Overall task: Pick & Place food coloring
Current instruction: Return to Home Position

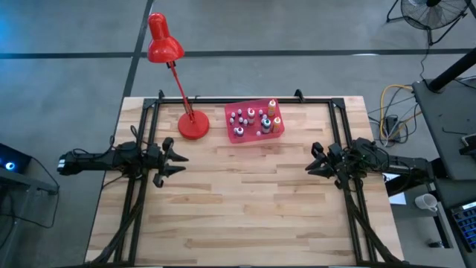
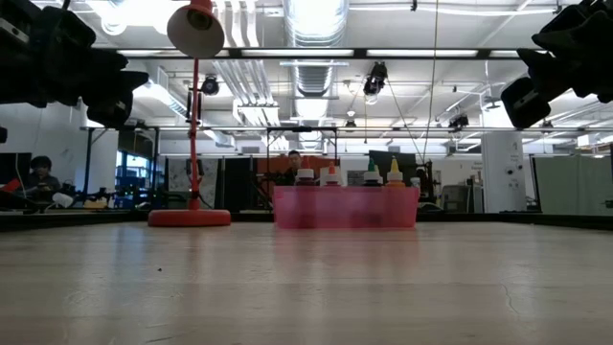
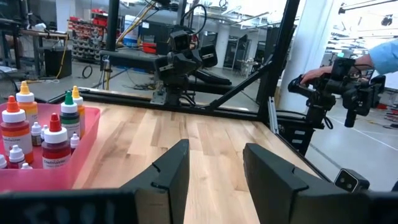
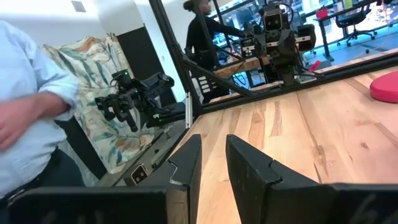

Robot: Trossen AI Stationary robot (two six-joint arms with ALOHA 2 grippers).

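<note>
Several food coloring bottles (image 1: 256,119) stand in the pink tray (image 1: 253,136) at the table's (image 1: 245,201) far middle, right of the red lamp (image 1: 193,125). From above they are dots I cannot count. The low view shows only caps over the tray wall. My left wrist view shows red, green and orange caps, with the tray cut off. My left gripper (image 1: 178,158) hovers at the left and my right gripper (image 1: 311,165) at the right, both with fingers parted and holding nothing.

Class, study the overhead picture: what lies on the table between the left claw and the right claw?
Nothing: in the high view only bare wooden table separates the left claw and right claw. The pink tray sits farther back.
</note>
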